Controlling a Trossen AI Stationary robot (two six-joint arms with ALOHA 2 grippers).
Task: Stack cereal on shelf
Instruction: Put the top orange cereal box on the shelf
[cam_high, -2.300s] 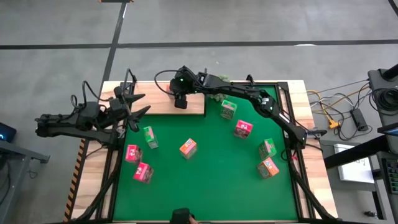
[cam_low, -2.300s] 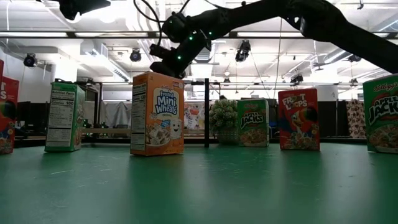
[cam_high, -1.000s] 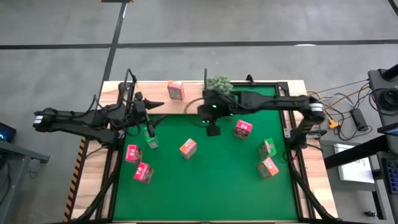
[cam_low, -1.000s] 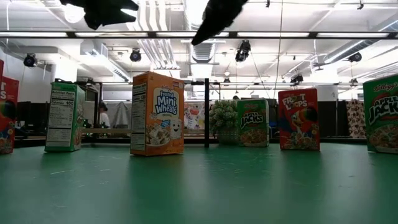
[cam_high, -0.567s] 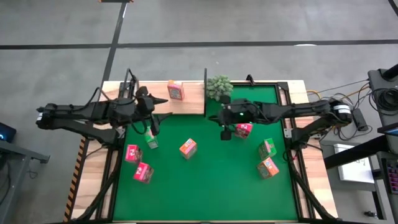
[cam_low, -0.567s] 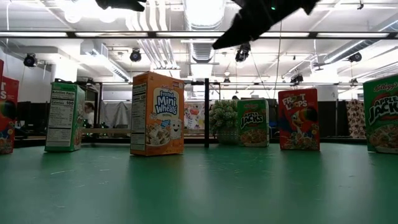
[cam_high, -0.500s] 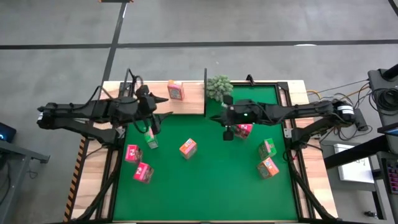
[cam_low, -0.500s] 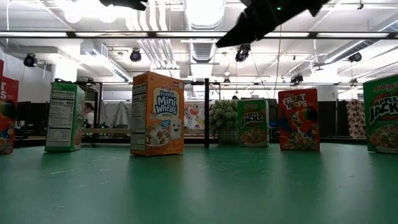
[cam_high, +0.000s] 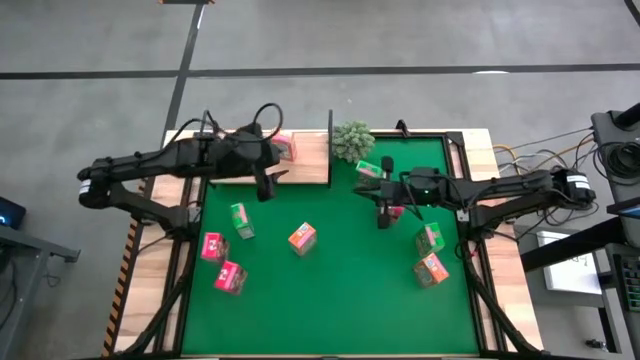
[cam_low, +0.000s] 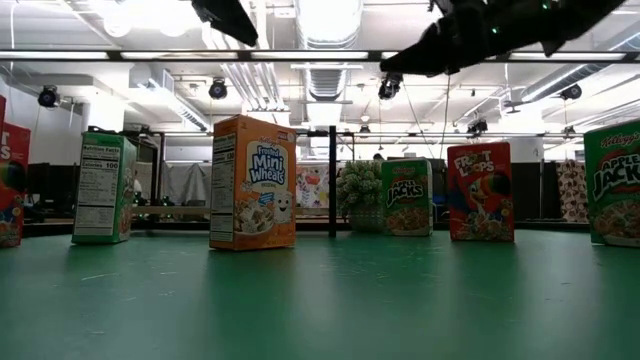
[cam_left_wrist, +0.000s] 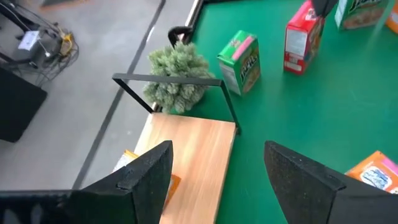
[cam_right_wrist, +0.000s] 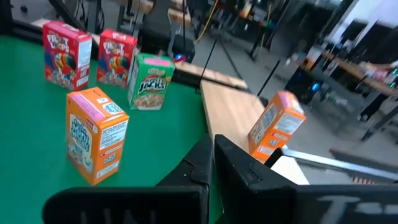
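Observation:
The shelf (cam_high: 300, 165), a light wood board with thin black uprights, lies at the mat's far edge. One orange cereal box (cam_high: 283, 148) (cam_right_wrist: 277, 127) stands on it. Several more cereal boxes stand on the green mat (cam_high: 330, 290), among them an orange one (cam_high: 302, 238), a green one (cam_high: 240, 220) and a pink-red one (cam_high: 212, 246). My left gripper (cam_high: 272, 175) (cam_left_wrist: 217, 168) hangs open above the shelf's near edge with nothing between its fingers. My right gripper (cam_high: 362, 191) (cam_right_wrist: 212, 152) is shut and empty. It floats level above the mat, right of the shelf and beside a green box (cam_high: 368, 170).
A bushy grey-green plant (cam_high: 352, 140) stands at the shelf's right end by a black upright (cam_left_wrist: 227, 102). A pink-red box (cam_high: 392, 208) sits partly under my right arm. A green box (cam_high: 430, 238) and an orange one (cam_high: 432, 268) stand near the right edge.
My left gripper has sunk a little from above the green box near the left edge and gone toward the far edge and the shelf, staying open. My right gripper has drawn back toward the table's right edge, risen and tipped up to level, and closed. No box has moved.

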